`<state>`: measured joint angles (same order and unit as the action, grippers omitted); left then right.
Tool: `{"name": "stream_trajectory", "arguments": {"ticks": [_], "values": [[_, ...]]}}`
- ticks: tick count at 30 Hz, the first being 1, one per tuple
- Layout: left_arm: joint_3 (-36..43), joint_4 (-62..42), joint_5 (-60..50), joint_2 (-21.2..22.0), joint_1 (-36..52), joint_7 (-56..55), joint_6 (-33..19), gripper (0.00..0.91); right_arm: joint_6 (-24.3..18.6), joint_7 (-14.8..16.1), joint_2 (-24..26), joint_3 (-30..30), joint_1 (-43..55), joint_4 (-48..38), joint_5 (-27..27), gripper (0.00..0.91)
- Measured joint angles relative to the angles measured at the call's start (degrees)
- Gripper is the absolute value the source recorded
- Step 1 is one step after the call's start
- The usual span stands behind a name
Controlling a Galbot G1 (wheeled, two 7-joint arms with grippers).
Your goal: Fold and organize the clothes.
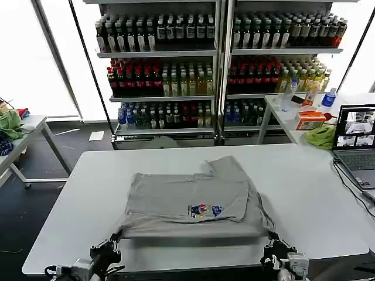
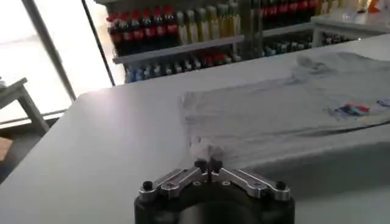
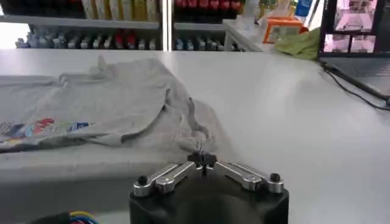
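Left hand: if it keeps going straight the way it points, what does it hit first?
The grey T-shirt. The left hand is shut and appears already pinched on the shirt's near corner, so further travel would likely push into the folded cloth on the table.

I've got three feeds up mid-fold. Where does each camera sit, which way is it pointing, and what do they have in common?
Head view: high on the robot, looking forward and down at the table; left gripper and right gripper at the near edge.
Left wrist view: low behind the left gripper, shut on the T-shirt corner.
Right wrist view: low behind the right gripper, shut on the other corner.
Shared: the T-shirt's chest print, drink shelves.
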<state>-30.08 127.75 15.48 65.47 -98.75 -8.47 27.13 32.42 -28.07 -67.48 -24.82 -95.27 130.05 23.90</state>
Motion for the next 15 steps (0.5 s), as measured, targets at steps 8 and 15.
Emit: {"name": "stream_trajectory", "arguments": {"ticks": [8, 15], "values": [[0.1, 0.6, -0.6, 0.6, -1.5, -0.6, 0.3, 0.887, 0.4, 0.0, 0.5, -0.2, -2.0, 0.9, -0.1, 0.907], [0.4, 1.0, -0.6, 1.4, -2.0, -1.0, 1.2, 0.907, 0.6, -0.2, 1.3, -0.8, -3.3, 2.2, 0.0, 0.907]]}}
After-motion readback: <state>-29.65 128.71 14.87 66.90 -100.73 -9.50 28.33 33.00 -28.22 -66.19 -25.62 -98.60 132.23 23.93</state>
